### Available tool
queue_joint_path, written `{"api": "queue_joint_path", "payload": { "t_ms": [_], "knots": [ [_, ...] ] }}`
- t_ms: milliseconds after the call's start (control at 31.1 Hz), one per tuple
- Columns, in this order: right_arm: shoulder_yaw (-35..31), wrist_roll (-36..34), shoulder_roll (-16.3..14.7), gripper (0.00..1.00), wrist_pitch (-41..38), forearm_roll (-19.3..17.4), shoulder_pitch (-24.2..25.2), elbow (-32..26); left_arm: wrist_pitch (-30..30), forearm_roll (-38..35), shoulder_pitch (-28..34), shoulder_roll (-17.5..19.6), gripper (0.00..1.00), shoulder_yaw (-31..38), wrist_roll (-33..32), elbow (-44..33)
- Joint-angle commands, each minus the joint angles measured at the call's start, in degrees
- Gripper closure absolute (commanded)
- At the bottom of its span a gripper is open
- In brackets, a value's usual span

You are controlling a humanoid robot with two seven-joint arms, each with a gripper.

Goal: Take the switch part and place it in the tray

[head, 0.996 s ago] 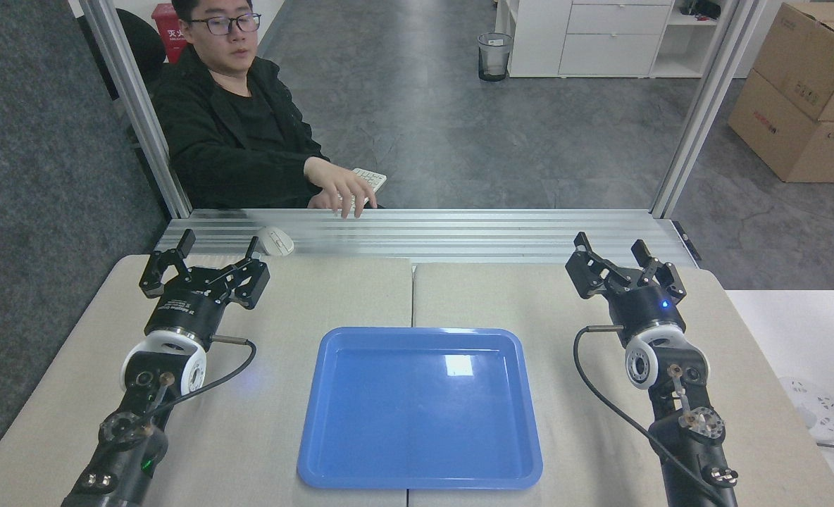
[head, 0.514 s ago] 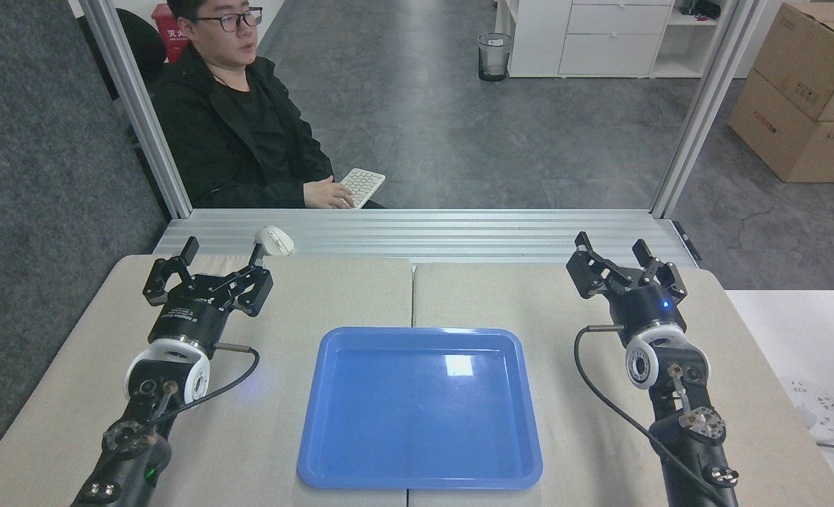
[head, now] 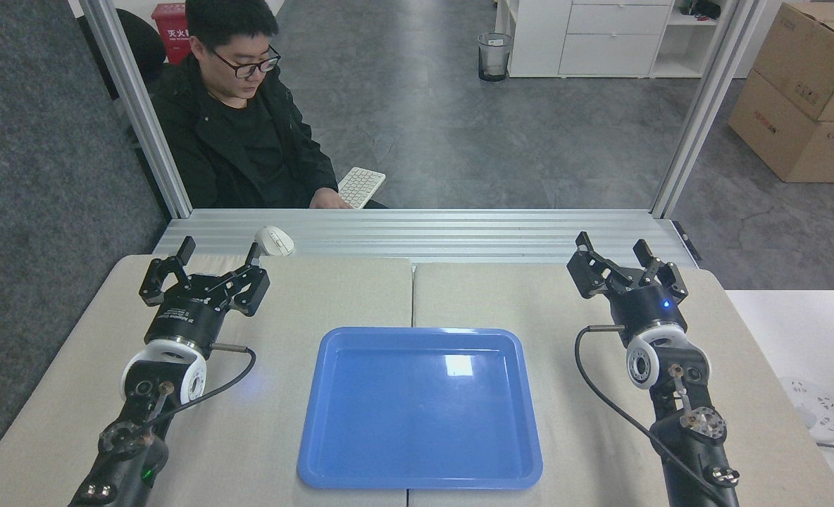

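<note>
The blue tray [head: 318,422] lies flat in the middle of the table, near the front edge, with nothing in it. No switch part shows anywhere in the head view. My left gripper [head: 220,248] hovers over the table's far left, fingers spread open and holding nothing. My right gripper [head: 614,248] stands over the far right of the table, also open with nothing between its fingers. Both grippers are well apart from the tray.
A white computer mouse [head: 274,241] rests on the aluminium rail [head: 459,229] just beyond my left gripper. A person [head: 241,141] sits behind the rail with a hand at a white keyboard [head: 361,186]. A white power strip [head: 811,412] lies at the right.
The person's hand has drawn back from the rail to the keyboard and the head has bent down. The mouse sits where it was. My left gripper shifted slightly; the right arm stayed still.
</note>
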Motion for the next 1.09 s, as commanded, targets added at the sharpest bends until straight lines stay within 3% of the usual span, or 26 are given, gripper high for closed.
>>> {"api": "queue_joint_path", "payload": {
  "t_ms": [0, 129, 1061],
  "knots": [
    [-0.17, 0.08, 0.20, 0.00, 0.03, -0.02, 0.00, 0.01, -0.20, -0.13, 0.49, 0.74, 0.00, 0.55, 1.36, -0.15],
    [-0.17, 0.08, 0.29, 0.00, 0.03, -0.02, 0.00, 0.01, -0.20, -0.13, 0.76, 1.44, 0.00, 0.55, 5.94, -0.23],
    [-0.34, 0.17, 0.47, 0.00, -0.06, 0.07, 0.00, 0.01, 0.68, -0.48, 0.85, 2.58, 0.00, 1.17, 6.12, 1.35]
  ]
}}
